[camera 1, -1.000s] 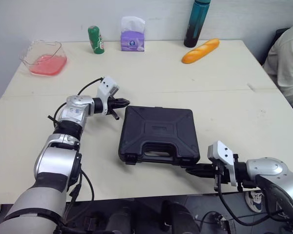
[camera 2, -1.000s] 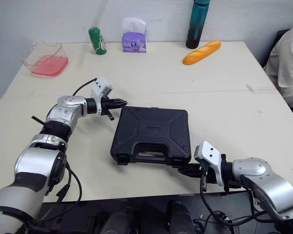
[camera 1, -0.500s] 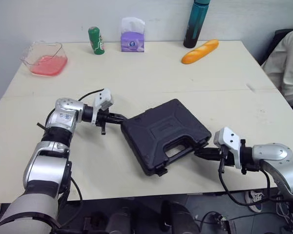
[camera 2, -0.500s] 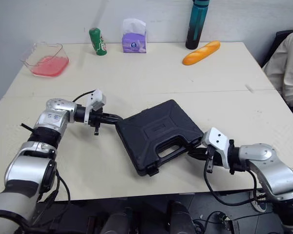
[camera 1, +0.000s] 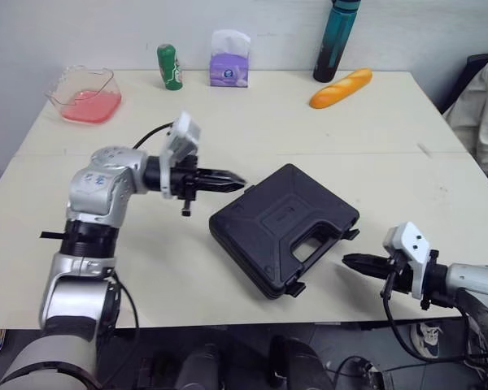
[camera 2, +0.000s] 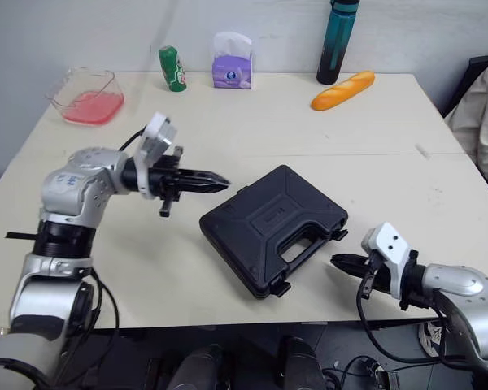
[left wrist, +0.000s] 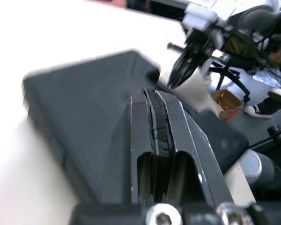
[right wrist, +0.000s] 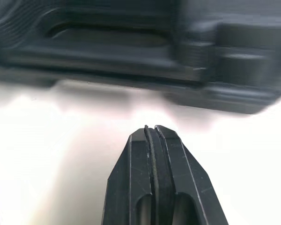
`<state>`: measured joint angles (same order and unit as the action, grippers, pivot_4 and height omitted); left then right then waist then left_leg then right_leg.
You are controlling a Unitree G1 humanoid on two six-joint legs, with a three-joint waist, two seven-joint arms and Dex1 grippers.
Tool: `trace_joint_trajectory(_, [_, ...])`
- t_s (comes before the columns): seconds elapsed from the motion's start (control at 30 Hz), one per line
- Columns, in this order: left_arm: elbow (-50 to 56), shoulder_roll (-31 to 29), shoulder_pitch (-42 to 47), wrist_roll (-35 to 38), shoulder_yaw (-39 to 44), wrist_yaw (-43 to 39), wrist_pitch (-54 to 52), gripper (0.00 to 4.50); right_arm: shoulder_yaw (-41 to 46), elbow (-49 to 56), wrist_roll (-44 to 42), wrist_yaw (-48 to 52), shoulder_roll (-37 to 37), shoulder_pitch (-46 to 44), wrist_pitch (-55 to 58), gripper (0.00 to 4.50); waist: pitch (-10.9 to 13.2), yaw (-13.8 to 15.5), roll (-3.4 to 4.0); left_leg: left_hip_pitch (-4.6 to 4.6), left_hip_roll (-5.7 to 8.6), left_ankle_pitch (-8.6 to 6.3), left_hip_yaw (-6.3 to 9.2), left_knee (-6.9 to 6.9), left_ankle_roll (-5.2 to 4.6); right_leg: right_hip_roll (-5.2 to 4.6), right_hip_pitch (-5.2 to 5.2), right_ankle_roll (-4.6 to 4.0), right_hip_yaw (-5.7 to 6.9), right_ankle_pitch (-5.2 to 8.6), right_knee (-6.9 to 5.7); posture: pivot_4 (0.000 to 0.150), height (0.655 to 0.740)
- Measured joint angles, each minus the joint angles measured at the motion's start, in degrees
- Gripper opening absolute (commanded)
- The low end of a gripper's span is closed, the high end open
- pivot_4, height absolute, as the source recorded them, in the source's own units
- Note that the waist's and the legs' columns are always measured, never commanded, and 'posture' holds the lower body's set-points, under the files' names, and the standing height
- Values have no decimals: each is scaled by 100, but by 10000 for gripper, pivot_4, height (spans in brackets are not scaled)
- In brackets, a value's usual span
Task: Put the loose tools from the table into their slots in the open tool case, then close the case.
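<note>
While the tool case (camera 1: 268, 218) lies closed, left pincer (camera 1: 236, 180) pressed together, empty, right pincer (camera 1: 351, 260) likewise, both near it.

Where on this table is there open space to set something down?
Widest bare patch: the table between the bread and the tool case. The stretch between the pink container and the left gripper is free. Crowded: the back edge with can, tissues and bottle, and the case's corner by the right gripper.

Cream table (camera 1: 252, 122), closed black tool case (camera 1: 281, 227) lying askew near the front middle, along the far edge from left to right clear container with pink contents (camera 1: 87, 93), green can (camera 1: 170, 67), purple tissue pack (camera 1: 229, 59), teal bottle (camera 1: 337, 41), baguette (camera 1: 340, 87)
</note>
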<state>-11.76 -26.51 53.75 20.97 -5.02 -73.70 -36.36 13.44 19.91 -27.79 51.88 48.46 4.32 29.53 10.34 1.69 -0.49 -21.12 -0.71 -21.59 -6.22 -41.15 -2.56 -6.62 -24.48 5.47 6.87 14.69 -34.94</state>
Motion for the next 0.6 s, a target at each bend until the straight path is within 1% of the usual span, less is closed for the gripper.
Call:
trace_joint_trajectory(0.03, [-87, 200, 87, -150, -212, 104, 123, 543, 70, 36, -2, -104, -41, -5, 53, 0, 0, 4, 1, 0, 1, 0, 0, 0, 0, 1, 0, 0, 2, 0, 0, 1500, 7394])
trace_joint_trajectory(0.13, [-1011, 989, 512, -762, -922, 459, 822, 543, 137, 80, -5, -397, -186, -58, 190, 0, 0, 13, 2, -3, 4, 1, -3, 1, -1, 3, -3, 1, 5, -1, 2, 1500, 7394])
trace_joint_trajectory(0.33, [-2929, 1917, 1240, -1586, -1418, 952, 2150, 543, 138, 119, 12, -725, -249, -80, 414, 0, 0, -18, 2, -4, 1, 1, -7, 13, -1, 6, -10, 1, 8, 0, 9, 1500, 7394])
trace_joint_trajectory(0.43, [-3489, 2169, 1363, -1894, -1632, 974, 2687, 543, 131, 232, 8, -830, -300, -78, 453, 0, 0, -22, 2, -4, -1, -1, -8, 12, -4, 5, -10, 1, 6, -1, 11, 1500, 7394])
trace_joint_trajectory(0.6, [-3772, 2163, 1531, -2397, -1943, 1026, 3715, 543, 130, 272, 3, -886, -316, -77, 533, 0, -2, -19, 6, 3, -3, -3, -6, 10, -9, -1, -5, 1, 5, -1, 11, 1500, 7394])
